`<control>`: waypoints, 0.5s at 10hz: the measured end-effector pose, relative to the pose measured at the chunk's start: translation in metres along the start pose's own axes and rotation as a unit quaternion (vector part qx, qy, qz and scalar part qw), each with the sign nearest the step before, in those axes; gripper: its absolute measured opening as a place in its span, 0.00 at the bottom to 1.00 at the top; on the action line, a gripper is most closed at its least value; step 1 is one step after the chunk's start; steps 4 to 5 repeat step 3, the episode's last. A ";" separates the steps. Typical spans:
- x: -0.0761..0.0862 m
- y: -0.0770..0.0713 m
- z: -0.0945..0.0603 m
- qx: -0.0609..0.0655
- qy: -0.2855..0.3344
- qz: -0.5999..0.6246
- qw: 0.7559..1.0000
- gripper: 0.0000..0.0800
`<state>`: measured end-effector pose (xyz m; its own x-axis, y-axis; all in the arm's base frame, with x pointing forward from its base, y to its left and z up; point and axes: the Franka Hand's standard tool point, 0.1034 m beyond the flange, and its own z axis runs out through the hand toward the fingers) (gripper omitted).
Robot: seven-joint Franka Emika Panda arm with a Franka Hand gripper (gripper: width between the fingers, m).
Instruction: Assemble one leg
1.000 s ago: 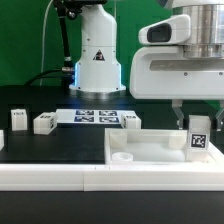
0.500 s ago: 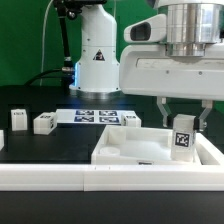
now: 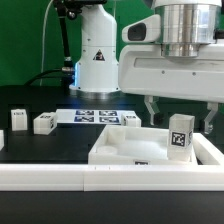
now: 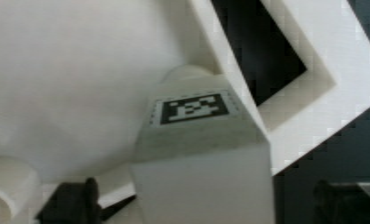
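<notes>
The leg (image 3: 180, 137) is a small white block with a square tag. It stands upright in the right part of the large white tray-like part (image 3: 125, 150). My gripper (image 3: 178, 112) hangs just above it, open, with one finger on each side of the leg and a gap on both sides. In the wrist view the leg (image 4: 200, 150) fills the middle. My gripper (image 4: 208, 205) straddles it there, with the dark fingers (image 4: 72, 200) clear of its sides. The leg's foot is hidden behind the tray's wall.
Four more small white blocks stand on the black table: three at the exterior view's left (image 3: 19, 118) (image 3: 43, 122), one of them partly cut off by the edge, and one behind the tray (image 3: 131, 120). The marker board (image 3: 90, 116) lies between them. The robot's base (image 3: 97, 60) is at the back. A white rail (image 3: 60, 178) runs along the front.
The gripper, the leg and the tray have shifted toward the exterior view's left. The fingers, close against the leg before, have spread apart and let it go.
</notes>
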<state>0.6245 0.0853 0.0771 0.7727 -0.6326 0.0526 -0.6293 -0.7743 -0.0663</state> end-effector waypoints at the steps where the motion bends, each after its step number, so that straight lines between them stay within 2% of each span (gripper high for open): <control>1: 0.000 0.000 0.000 0.000 0.000 0.000 1.000 0.80; 5: 0.000 0.000 0.000 0.000 0.000 0.000 1.000 0.81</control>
